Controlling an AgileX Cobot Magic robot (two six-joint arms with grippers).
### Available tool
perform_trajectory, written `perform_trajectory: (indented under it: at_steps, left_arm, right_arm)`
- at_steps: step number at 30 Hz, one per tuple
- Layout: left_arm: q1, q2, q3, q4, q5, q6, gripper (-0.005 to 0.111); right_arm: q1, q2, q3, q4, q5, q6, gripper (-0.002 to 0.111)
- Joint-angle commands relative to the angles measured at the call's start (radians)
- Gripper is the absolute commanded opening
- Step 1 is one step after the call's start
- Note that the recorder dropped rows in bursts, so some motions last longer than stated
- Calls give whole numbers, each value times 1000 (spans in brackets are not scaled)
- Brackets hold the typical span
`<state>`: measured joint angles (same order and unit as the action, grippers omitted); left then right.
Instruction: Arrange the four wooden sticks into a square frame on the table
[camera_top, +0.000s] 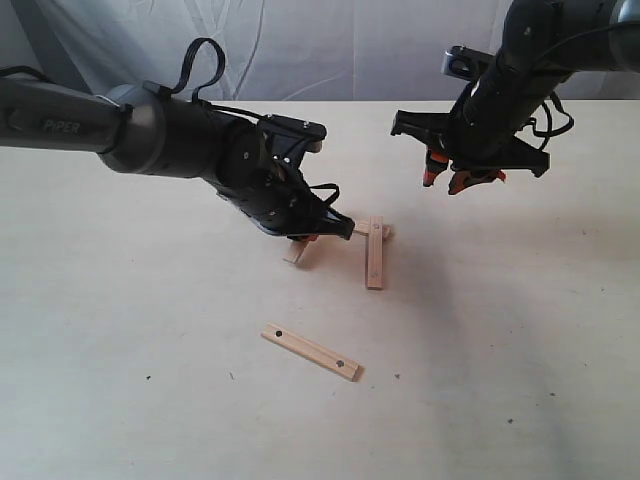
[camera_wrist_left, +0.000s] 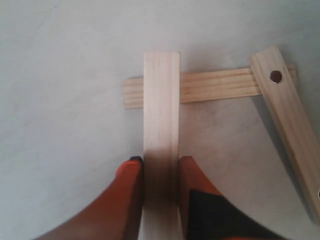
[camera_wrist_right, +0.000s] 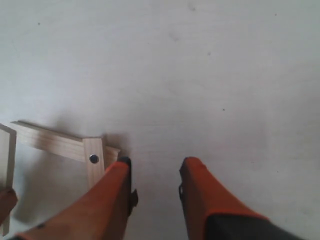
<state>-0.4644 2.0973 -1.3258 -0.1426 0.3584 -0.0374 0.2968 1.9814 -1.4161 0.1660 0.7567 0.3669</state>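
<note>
My left gripper is shut on a plain wooden stick, whose far end lies across a second plain stick flat on the table. A third stick with a dark hole near its end crosses that second stick's other end, so the three make an open U. The fourth stick, with two holes, lies alone nearer the front. My right gripper hovers open above the table to the right of the group, with nothing between its orange fingers; the holed stick shows beside them.
A white cloth backdrop hangs behind the table's far edge. Bare tabletop spreads on the left, the right and along the front, with a few tiny dark specks.
</note>
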Motion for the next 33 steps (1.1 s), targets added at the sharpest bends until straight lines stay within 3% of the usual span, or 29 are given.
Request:
perform_trajectory:
  at_steps: [1,22,25,29,33]
  left_arm:
    - [-16,22,-3,-6,-22,12,0]
    - [-7,26,-3,1,-24,15,1]
    - [-7,26,-3,1,-22,15,10]
    - [-5,26,-3,17,-22,15,32]
    - [-5,14,-3,62,-20,15,40]
  right_arm:
    - [-5,-1,-3,0,-11,-8,34]
    - [-5,-1,-3,4,-4,-22,34]
    - [-5,-1,-3,17,-4,-22,34]
    - [-5,-1,-3,19,-2,-22,34]
    - [-5,-1,-3,19,11,-22,34]
